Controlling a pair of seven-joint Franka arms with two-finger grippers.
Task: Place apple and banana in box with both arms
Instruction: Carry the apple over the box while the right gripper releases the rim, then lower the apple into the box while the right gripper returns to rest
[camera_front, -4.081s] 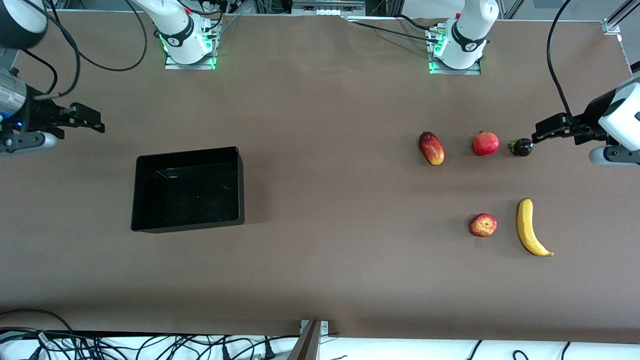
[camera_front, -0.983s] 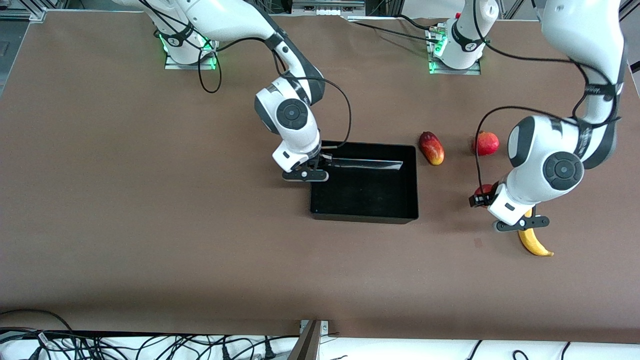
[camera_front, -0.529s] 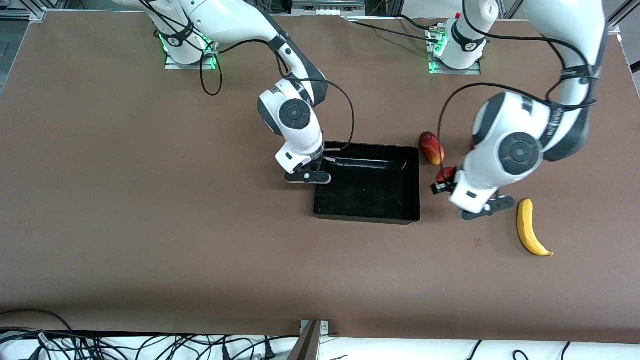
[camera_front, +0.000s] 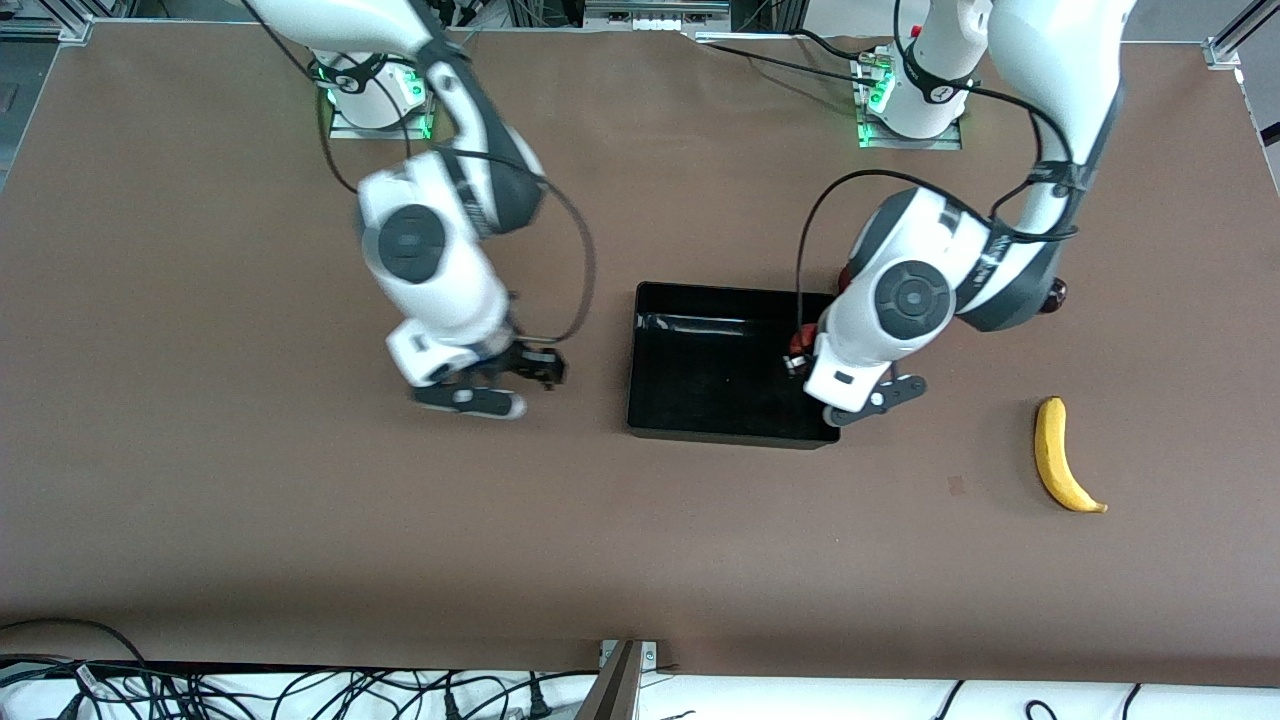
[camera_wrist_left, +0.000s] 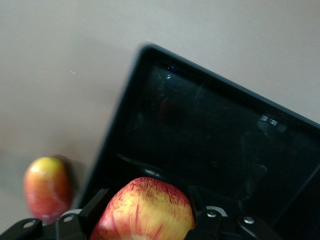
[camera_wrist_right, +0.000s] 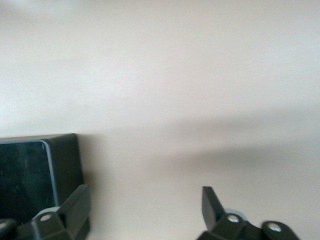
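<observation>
Two arms at the box (camera_front: 726, 430), banana (camera_front: 1056, 457) lower right.
Left gripper (camera_wrist_left: 145, 220) clamps the apple (camera_wrist_left: 145, 212) over the box; right gripper (camera_wrist_right: 145, 212) gapes empty beside it.

Brown table (camera_front: 200, 500), matte, one small dark mark (camera_front: 957, 485) on it toward the left arm's end. Dark round fruit (camera_front: 1056, 293) sits on the table farther from the front camera than that mark, only partly visible. Red-yellow oval fruit (camera_wrist_left: 46, 189) lies on the table, seen in the left wrist view. Tangle of black cables (camera_front: 300, 690) along the table's near edge, with a metal bracket (camera_front: 625, 660) at mid-edge.
</observation>
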